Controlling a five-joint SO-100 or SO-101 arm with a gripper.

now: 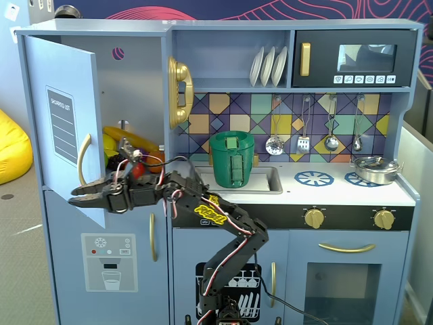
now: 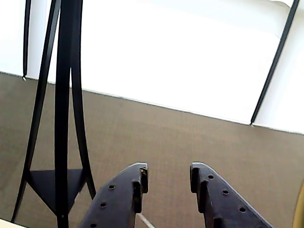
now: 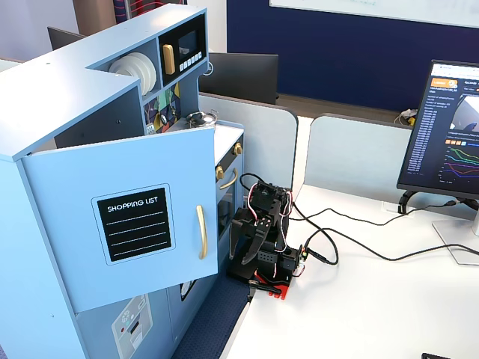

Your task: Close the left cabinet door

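The left cabinet door (image 1: 64,74) is a light-blue panel with a black "SHOPPING LIST" label and a curved gold handle (image 1: 82,159). It stands swung open from the cabinet's left side, and also shows in the other fixed view (image 3: 71,179). My gripper (image 1: 73,196) reaches left at the door's lower part, just below the handle. I cannot tell whether it touches the door. In the wrist view my gripper (image 2: 168,173) is open and empty, facing carpet and a white wall. In a fixed view the arm and its gripper show to the right of the door.
Toy food (image 1: 128,145) lies in the open compartment. A gold phone (image 1: 180,91) hangs beside it and a green pot (image 1: 232,159) stands in the sink. The dispenser door (image 1: 108,261) is below. A black tripod (image 2: 61,118) stands on the carpet. A monitor (image 3: 445,134) stands on the desk.
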